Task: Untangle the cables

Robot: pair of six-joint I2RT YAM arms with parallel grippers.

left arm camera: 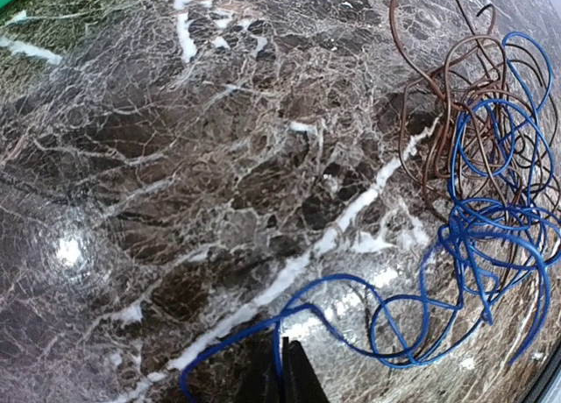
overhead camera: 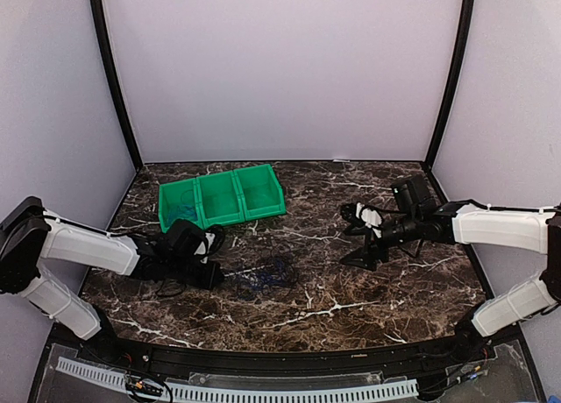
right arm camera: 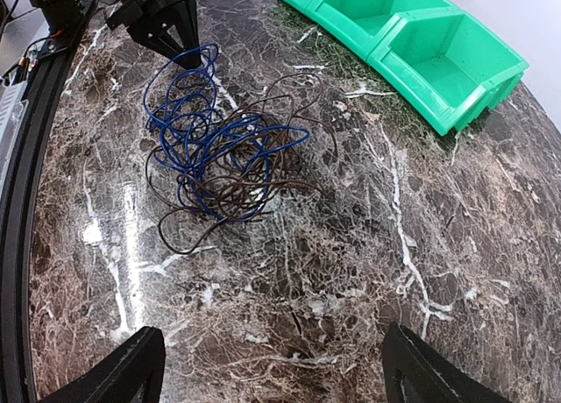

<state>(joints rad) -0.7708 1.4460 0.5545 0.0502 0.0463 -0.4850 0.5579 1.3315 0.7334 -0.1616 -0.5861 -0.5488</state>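
Dark marble-look surface (overhead camera: 351, 298) was boxed in by plain pale walls (overhead camera: 280, 70). The blue cable (left arm camera: 478, 236) and brown cable (left arm camera: 436, 149) lay tangled by the left gripper (left arm camera: 282, 350), pinched together at a blue loop; right gripper (right arm camera: 276, 372) gaped apart.

Pale lilac walls (overhead camera: 280, 70) on three sides, black posts (overhead camera: 114, 79) at the back corners, dark brown marble-look table (overhead camera: 351, 298) with white veins, glossy, light glare on it

The cables (overhead camera: 267, 276) are laid on the table (overhead camera: 351, 307), just near of centre. The bin (overhead camera: 219, 177) is set behind them, slightly left. The left gripper (overhead camera: 219, 279) is located at their left edge. The right gripper (overhead camera: 355, 236) is located well apart on the right.
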